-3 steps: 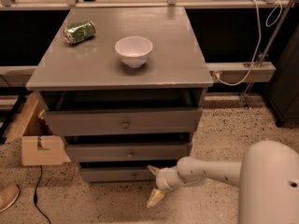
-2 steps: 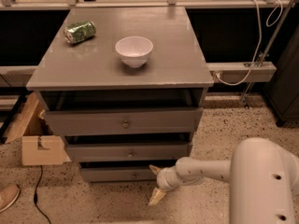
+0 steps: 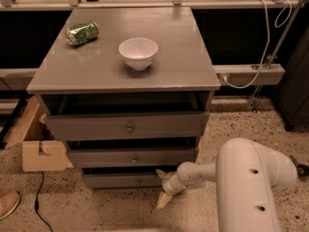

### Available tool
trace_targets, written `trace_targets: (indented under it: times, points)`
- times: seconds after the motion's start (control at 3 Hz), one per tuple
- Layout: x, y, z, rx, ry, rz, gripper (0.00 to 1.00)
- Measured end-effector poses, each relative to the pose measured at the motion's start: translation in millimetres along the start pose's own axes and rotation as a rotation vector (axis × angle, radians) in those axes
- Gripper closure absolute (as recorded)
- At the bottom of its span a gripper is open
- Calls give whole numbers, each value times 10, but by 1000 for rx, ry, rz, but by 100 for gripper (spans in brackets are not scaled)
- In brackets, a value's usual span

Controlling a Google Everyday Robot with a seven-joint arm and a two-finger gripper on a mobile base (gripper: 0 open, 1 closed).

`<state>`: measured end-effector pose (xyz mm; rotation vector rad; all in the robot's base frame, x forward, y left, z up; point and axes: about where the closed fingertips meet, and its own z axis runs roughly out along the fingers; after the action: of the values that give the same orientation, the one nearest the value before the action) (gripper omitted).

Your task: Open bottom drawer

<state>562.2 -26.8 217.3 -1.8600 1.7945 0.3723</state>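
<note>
The bottom drawer (image 3: 120,180) is the lowest of three grey fronts on the cabinet, with a small round knob (image 3: 139,181) at its centre. It stands slightly out, with a dark gap above it. My gripper (image 3: 161,186) is low beside the right end of this drawer's front, right of the knob. Its fingers are spread: one pale tip (image 3: 160,171) is at the drawer's upper right corner, and the other (image 3: 164,200) points down to the floor. It holds nothing. My white arm (image 3: 246,178) reaches in from the lower right.
The middle drawer (image 3: 133,157) and the top drawer (image 3: 128,126) sit above, both slightly out. A white bowl (image 3: 138,52) and a green can (image 3: 82,33) lie on the cabinet top. A cardboard box (image 3: 41,153) stands on the floor to the left, and a cable (image 3: 38,202) runs in front of it.
The bulky part of my arm has swung left, closer to the cabinet. The gripper has stayed by the bottom drawer's right end, moving down. The drawers have not moved.
</note>
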Motion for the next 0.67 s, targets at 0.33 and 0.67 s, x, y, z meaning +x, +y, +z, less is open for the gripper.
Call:
trace_targets:
  times: [0.33, 0.67]
  points:
    - [136, -169, 118, 31, 76, -15, 0]
    - [280, -333, 230, 57, 145, -21, 0]
